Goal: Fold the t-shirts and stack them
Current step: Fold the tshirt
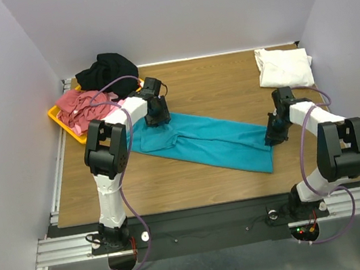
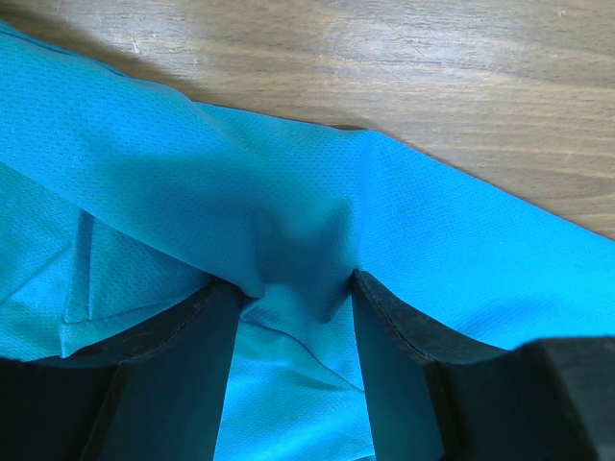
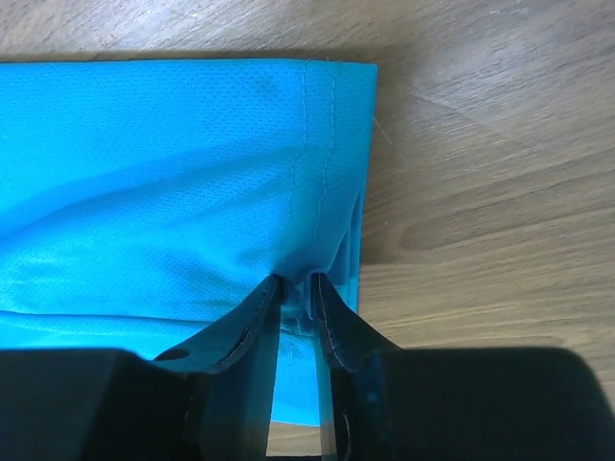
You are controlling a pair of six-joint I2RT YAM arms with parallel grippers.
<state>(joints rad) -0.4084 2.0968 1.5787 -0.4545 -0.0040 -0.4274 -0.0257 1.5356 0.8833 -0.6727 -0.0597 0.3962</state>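
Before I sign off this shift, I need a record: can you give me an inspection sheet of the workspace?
Surface: wooden table, grain visible.
Job's things: teal t-shirt stretched across mid-table; white t-shirt folded far right; black t-shirt crumpled far left; dusty red t-shirt and pink t-shirt heaped in yellow tray.
Clutter: yellow tray, far left.
Grippers: left gripper rests part open on teal t-shirt's left end; right gripper pinches its right hem.
Cables: purple cables loop along both arms.
Surroundings: pale walls on three sides; metal rails near edge.

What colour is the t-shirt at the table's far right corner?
White t-shirt; top external view shows it best.
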